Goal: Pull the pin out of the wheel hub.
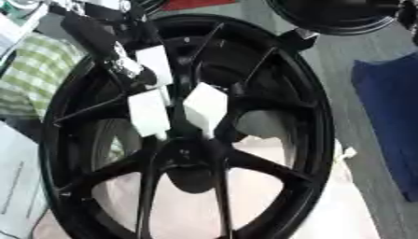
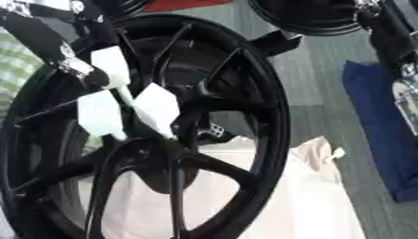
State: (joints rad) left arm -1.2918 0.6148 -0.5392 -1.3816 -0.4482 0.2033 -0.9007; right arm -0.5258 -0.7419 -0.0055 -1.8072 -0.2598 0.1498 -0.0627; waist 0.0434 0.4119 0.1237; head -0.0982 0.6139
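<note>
A large black spoked wheel (image 1: 306, 140) fills both views, tilted, with its hub (image 1: 192, 149) near the middle. My left arm comes down from the upper left. Its hand (image 1: 149, 112), with black-tipped fingers, is inside the spokes just above the hub. Two white blocks (image 1: 204, 106) stand close together with a thin pale pin (image 2: 122, 95) showing between them, and a third block (image 1: 153, 63) sits higher. The pin's lower end is hidden behind the blocks. Only a black and silver stretch of my right arm (image 2: 401, 70) shows at the right edge; its hand is out of view.
A second black wheel (image 1: 335, 16) lies at the top right. Along the right side is a blue mat (image 1: 392, 116). A pale cloth (image 2: 302, 196) lies under the big wheel, and a green checked cloth (image 1: 32, 74) shows at the left.
</note>
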